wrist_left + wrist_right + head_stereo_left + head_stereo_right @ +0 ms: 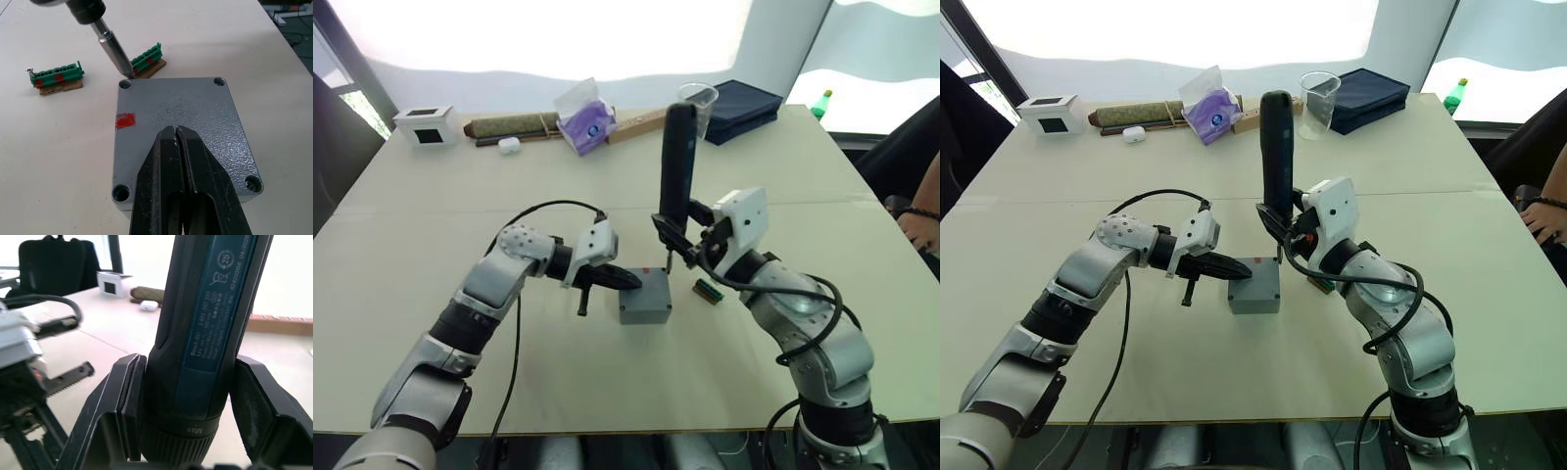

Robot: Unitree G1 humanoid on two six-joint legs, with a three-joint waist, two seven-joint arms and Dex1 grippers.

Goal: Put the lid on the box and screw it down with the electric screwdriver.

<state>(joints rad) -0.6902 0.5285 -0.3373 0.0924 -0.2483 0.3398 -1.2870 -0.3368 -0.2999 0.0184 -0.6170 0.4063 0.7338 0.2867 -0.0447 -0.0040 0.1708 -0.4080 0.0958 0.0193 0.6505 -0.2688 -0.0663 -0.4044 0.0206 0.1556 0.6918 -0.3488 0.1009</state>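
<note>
Sitting already on the box (pixel 644 305), the lid (pixel 183 129) covers it squarely, directly under the left gripper (pixel 177 134), whose two black fingers are pressed together with nothing between them and rest their tips on the lid's top, near its middle. A red mark (pixel 125 120) lies just to one side of those tips. One corner hole nearer the fingers seems to hold a screw head (pixel 253 183); the other three look empty, though the recesses are too small to be sure. The electric screwdriver (pixel 678 166) stands nearly upright, its black body clamped between the right gripper's (pixel 188 396) fingers, which are spread just wide enough to hold it. Its metal bit (pixel 113 48) comes down at the far corner hole (pixel 125 84), beyond the left fingertips, touching or just short of it. Two green terminal blocks (pixel 56 78) lie on the table (pixel 509 186) past that corner. By my reading, placing the lid is done and the screwing is mostly left, with this corner in hand
</note>
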